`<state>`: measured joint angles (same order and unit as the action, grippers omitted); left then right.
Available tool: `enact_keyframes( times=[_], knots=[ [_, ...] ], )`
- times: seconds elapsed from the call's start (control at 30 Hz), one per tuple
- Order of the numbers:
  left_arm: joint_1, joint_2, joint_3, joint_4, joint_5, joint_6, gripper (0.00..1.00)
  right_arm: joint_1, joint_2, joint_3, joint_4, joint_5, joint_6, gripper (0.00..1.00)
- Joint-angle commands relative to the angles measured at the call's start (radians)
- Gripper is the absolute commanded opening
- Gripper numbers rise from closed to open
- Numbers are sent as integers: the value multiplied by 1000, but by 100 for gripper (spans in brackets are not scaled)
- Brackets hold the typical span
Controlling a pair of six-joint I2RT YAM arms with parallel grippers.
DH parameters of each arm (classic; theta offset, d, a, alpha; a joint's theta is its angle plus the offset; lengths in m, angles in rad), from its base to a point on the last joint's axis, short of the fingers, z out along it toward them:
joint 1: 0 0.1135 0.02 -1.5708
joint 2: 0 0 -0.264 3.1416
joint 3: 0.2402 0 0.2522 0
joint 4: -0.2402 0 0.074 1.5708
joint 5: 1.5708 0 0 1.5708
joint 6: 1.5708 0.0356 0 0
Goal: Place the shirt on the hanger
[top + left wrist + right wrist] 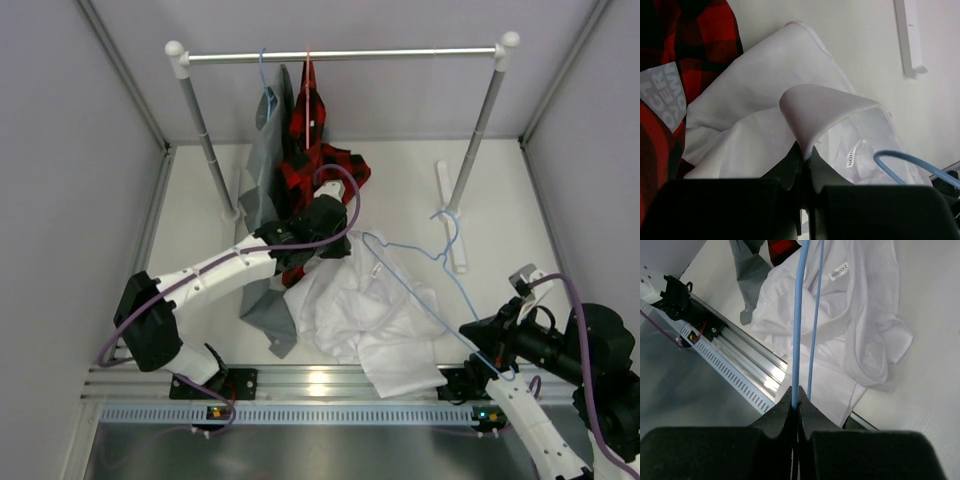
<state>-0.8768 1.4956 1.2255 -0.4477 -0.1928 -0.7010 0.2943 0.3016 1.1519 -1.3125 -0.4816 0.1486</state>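
The white shirt lies crumpled on the table in front of the rack. My left gripper is shut on its collar, lifted a little; the neck label shows inside. My right gripper is shut on one corner of the light blue wire hanger, which reaches over the shirt toward the collar, hook to the right. In the right wrist view two blue wires run up from my fingertips over the shirt. The hanger's far end shows beside the collar opening.
A clothes rail on two posts stands at the back. A red-and-black plaid shirt and a grey shirt hang from it, right behind my left gripper. A white rack foot lies at right. A metal rail runs along the near edge.
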Motion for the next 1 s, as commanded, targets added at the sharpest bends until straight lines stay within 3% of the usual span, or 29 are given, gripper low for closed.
enact_keyframes(
  times=[0.0,0.3,0.5,0.6,0.7,0.87,0.97],
  knots=[
    [15,3,45,53,29,3,0,17,-15,-14,-28,17,12,0],
    [1,-54,19,98,174,34,0,13,22,-110,137,-84,39,0],
    [-97,-107,48,107,268,152,0,12,65,-219,326,-208,85,0],
    [-168,-146,63,89,254,204,0,14,85,-268,398,-154,95,0],
    [-191,-193,84,28,248,245,0,14,90,-305,455,-165,95,0],
    [-221,-184,184,-144,334,356,0,14,53,-412,701,-299,181,0],
    [-315,-172,256,-213,305,405,0,12,-23,-432,757,-177,192,0]
  ],
)
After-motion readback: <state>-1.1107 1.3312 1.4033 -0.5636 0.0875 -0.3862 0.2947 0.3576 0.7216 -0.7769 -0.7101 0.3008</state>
